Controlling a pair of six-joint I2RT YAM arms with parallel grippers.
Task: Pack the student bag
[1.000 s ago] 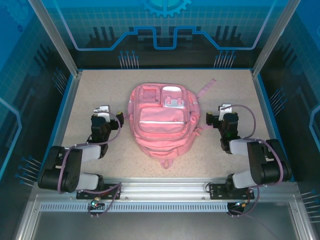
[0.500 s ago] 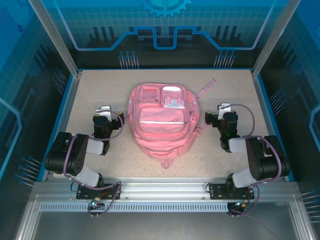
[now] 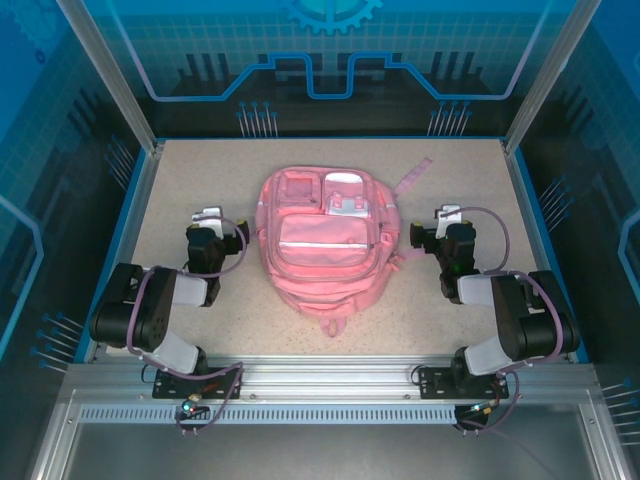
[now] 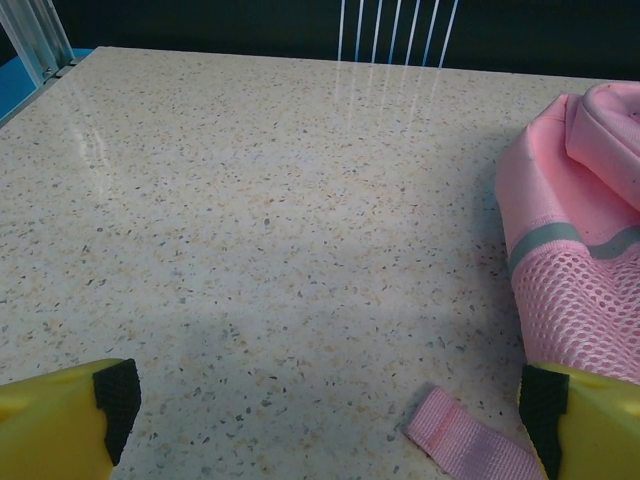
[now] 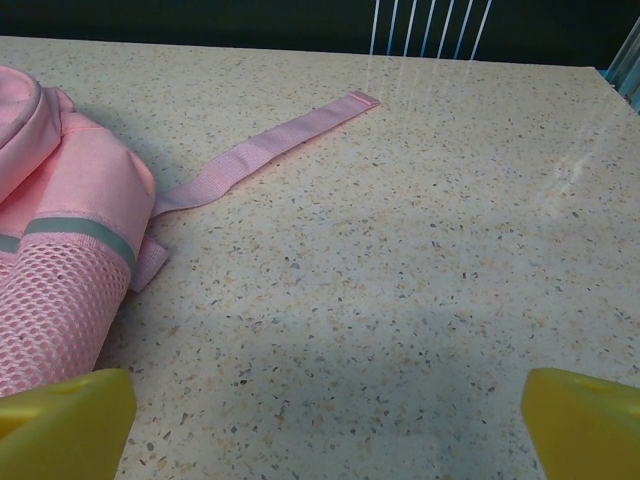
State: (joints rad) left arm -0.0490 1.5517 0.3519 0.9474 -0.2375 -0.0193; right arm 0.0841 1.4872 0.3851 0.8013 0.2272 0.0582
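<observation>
Left claw's (image 4: 325, 410) shift beside student bag (image 3: 322, 245)

The top view looks steeply down from high above and behind the arm bases, taking in the whole speckled surface (image 3: 200, 180) with the student bag (image 3: 325, 235) at its middle. Each wrist view sits low and close over that same surface, facing the far wall. The camera at the left pincer (image 4: 330, 410) catches the bag's side at its right edge, and the camera at the right pincer (image 5: 330, 420) catches it at its left edge.
</observation>
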